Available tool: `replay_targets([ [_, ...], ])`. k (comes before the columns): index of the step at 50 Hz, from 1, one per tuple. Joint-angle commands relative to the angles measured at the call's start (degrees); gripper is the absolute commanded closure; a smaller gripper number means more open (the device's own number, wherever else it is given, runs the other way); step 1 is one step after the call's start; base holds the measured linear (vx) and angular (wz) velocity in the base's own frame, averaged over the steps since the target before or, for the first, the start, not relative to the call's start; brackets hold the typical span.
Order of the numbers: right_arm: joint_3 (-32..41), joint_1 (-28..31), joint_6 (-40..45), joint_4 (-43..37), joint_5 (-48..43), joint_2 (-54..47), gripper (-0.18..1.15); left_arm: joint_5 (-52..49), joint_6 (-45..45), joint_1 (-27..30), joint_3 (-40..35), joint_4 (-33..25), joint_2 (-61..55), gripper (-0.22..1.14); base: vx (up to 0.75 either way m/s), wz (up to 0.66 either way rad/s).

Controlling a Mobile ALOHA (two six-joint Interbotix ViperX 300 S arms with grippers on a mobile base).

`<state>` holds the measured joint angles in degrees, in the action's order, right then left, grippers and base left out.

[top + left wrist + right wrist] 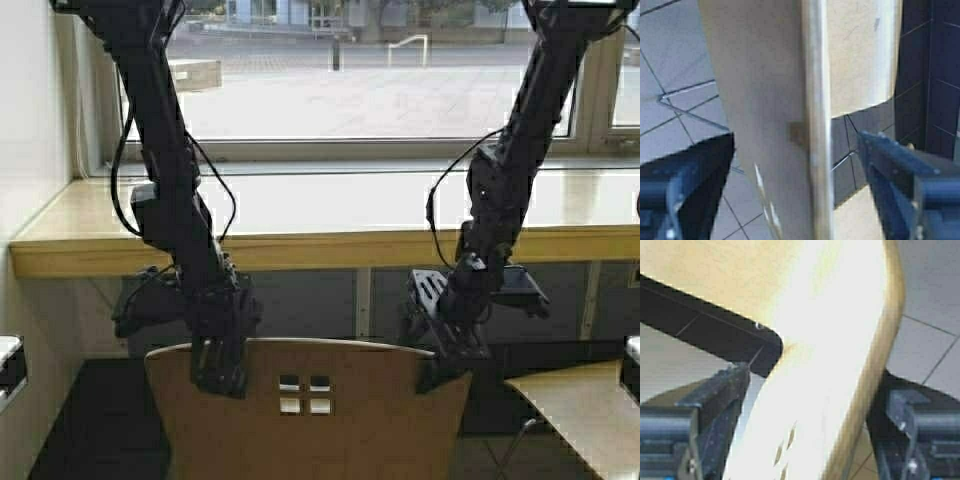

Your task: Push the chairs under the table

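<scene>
chair [340, 410] legs hidden, both pincers astride backrest

My left gripper [222, 372] lowered over chair back's [310, 410] top left edge, fingers spread astride it, my right gripper [448, 362] likewise astride top right edge, both arms extended forward and down.

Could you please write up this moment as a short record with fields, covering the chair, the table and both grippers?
Chair in front: tan plywood chair, its back facing the robot, short of the table.
Table: long light-wood counter under the window.
Left gripper: left gripper at the back's top edge, near its left corner; fingers open, straddling the edge.
Right gripper: right gripper at the back's top edge, near its right corner; fingers open, straddling the edge.
Second chair: part of another chair at lower right.
Task state: the chair is not yet under the table.
</scene>
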<state>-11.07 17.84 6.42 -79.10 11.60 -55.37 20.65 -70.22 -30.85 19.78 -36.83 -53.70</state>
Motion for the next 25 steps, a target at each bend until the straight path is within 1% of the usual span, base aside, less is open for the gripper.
replay_targets([
  [1,1.14,0.09,-0.09,-0.09,1.14,-0.35,0.01,0.18,0.09,0.35,-0.88,0.0,-0.26,-0.09,0.05,0.01],
  [6,0.97,0.09,-0.35,0.18,1.23,-0.88,0.03,0.18,0.09,0.35,-0.88,0.09,-0.53,-0.07,0.05,0.01],
  [9,0.97,0.09,-0.7,0.44,1.23,-0.88,0.06,0.09,0.09,0.35,-0.88,0.26,-0.53,-0.02,0.05,0.01],
  [13,1.05,0.09,-1.05,0.97,1.32,-0.79,0.17,-0.18,0.09,0.35,-0.88,0.44,-0.44,0.1,0.05,0.0],
  [16,0.88,0.09,-1.05,1.32,1.49,-0.79,0.33,-0.88,0.09,0.35,-0.88,0.44,-0.35,0.23,0.04,0.0],
  [22,0.79,0.09,-1.05,1.41,1.76,-0.79,0.77,-2.2,0.09,0.35,-0.79,0.53,-0.44,0.55,0.04,0.0],
  [25,0.7,0.09,-1.05,1.41,1.93,-0.7,0.96,-2.46,0.09,0.35,-0.62,0.44,-0.53,0.69,0.03,-0.02],
])
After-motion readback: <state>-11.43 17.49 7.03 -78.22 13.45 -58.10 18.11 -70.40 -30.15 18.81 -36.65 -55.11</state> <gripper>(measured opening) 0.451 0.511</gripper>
